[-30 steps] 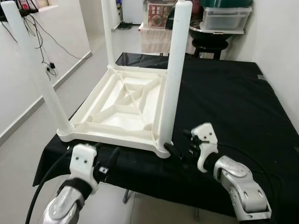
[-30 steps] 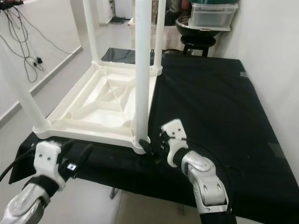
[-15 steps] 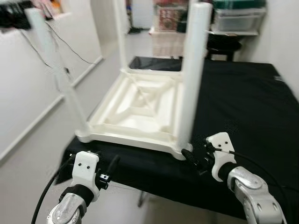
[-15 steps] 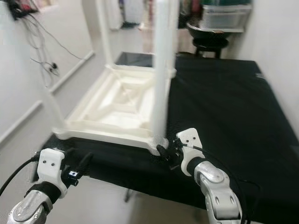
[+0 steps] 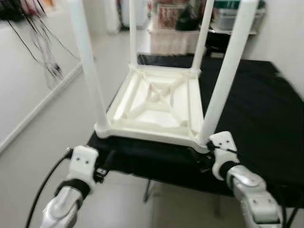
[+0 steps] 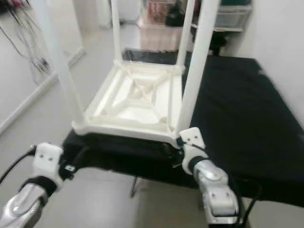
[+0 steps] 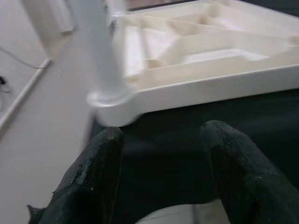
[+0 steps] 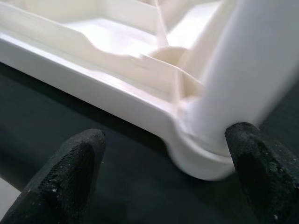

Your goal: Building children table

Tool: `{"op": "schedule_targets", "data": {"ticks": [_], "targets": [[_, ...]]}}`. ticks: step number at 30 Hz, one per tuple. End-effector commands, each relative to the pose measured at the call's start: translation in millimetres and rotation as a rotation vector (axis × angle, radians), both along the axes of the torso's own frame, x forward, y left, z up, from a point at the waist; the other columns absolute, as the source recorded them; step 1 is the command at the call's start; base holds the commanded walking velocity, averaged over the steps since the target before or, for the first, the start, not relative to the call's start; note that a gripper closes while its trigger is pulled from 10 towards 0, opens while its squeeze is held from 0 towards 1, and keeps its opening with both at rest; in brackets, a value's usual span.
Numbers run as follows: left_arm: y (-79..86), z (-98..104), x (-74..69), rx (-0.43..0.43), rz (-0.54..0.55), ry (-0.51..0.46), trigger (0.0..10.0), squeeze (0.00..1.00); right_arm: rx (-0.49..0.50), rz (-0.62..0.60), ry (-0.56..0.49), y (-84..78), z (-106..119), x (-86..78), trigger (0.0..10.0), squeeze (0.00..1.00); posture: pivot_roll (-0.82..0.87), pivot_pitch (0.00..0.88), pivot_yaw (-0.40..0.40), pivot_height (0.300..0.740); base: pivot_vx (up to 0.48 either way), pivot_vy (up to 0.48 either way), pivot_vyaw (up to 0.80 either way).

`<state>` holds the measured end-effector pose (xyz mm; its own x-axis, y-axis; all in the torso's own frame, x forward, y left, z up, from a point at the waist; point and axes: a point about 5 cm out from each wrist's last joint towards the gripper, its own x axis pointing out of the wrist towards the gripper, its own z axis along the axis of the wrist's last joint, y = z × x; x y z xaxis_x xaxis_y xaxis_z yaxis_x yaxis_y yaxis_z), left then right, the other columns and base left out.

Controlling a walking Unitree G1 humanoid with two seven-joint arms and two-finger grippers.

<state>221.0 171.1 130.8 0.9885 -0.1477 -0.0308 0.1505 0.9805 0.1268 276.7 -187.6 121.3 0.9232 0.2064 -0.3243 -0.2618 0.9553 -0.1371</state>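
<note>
The white children's table (image 5: 159,102) lies upside down on the black-covered bench (image 5: 256,109), all four legs fitted, so only righting it seems left. At 5 o'clock the right gripper (image 8: 163,163) gapes wide around its near corner, gripping nothing; at 7 o'clock the left gripper (image 7: 161,161) hangs open and empty.

Children's table (image 5: 159,102) smooth glossy cream plastic, worktop (image 5: 256,104) covered in matt black cloth, fingers (image 8: 77,170) black with rough grainy texture, arms silver metal

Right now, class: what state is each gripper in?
Left gripper: open, holding nothing.
Right gripper: open, at the upturned white table's corner.
</note>
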Motion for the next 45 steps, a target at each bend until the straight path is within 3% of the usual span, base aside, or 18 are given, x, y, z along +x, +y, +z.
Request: {"op": "schedule_targets", "data": {"ticks": [1, 4, 11, 13, 15, 18, 21, 30, 35, 45], "targets": [[0.2, -1.6, 0.5, 0.013, 0.000, 0.002, 10.0, 0.00, -0.011, -0.016, 0.002, -0.7, 0.4, 3.2, 10.0, 0.00, -0.02, 0.018, -0.003, 0.740, 0.000, 0.000, 0.00], [0.3, -0.7, 2.7, 0.030, -0.002, -0.011, 10.0, 0.00, 0.000, -0.139, -0.033, -6.8, 6.6, 15.7, 10.0, 0.00, -0.02, 0.009, -0.004, 0.740, 0.000, 0.000, 0.00], [0.3, -2.1, 4.1, 0.029, -0.010, -0.013, 10.0, 0.00, 0.008, -0.193, -0.034, -11.6, 8.0, 22.1, 10.0, 0.00, -0.02, 0.003, -0.009, 0.740, 0.000, 0.000, 0.00], [-1.5, -2.8, 4.4, 0.014, -0.025, -0.013, 10.0, 0.00, 0.053, -0.113, -0.037, -2.8, 10.3, 22.7, 10.0, 0.00, -0.02, 0.001, -0.014, 0.740, 0.000, 0.000, 0.00], [-1.5, -2.8, 4.4, 0.014, -0.025, -0.013, 10.0, 0.00, 0.053, -0.113, -0.037, -2.8, 10.3, 22.7, 10.0, 0.00, -0.02, 0.001, -0.014, 0.740, 0.000, 0.000, 0.00], [-7.8, -4.7, 3.3, -0.019, -0.072, -0.002, 10.0, 0.00, 0.180, 0.127, -0.068, 23.4, 20.8, 17.5, 10.0, 0.00, -0.04, 0.002, -0.011, 0.740, 0.000, 0.000, 0.00], [-12.8, -5.0, 1.6, -0.059, -0.116, 0.010, 10.0, 0.00, 0.218, 0.228, -0.086, 37.5, 25.0, 10.2, 10.0, 0.00, -0.04, 0.005, -0.007, 0.740, 0.000, -0.155, 0.00], [-7.0, -4.5, 4.8, -0.066, -0.052, -0.003, 10.0, 0.00, 0.184, 0.315, -0.061, 52.6, 17.2, -2.1, 10.0, 0.00, -0.04, 0.012, -0.005, 0.740, 0.000, -0.279, 0.00], [-2.5, -10.1, 8.1, -0.067, -0.022, 0.047, 10.0, 0.00, 0.242, 0.486, -0.059, 65.4, 19.6, -16.7, 10.0, 0.00, -0.03, 0.017, 0.000, 0.740, 0.000, 0.164, -0.80], [-0.1, -6.1, 7.1, -0.005, -0.009, 0.005, 10.0, 0.00, 0.226, 0.503, -0.060, 64.9, 18.1, -18.2, 10.0, 0.00, -0.03, 0.022, -0.001, 0.740, 0.000, 0.144, -0.68]]}}
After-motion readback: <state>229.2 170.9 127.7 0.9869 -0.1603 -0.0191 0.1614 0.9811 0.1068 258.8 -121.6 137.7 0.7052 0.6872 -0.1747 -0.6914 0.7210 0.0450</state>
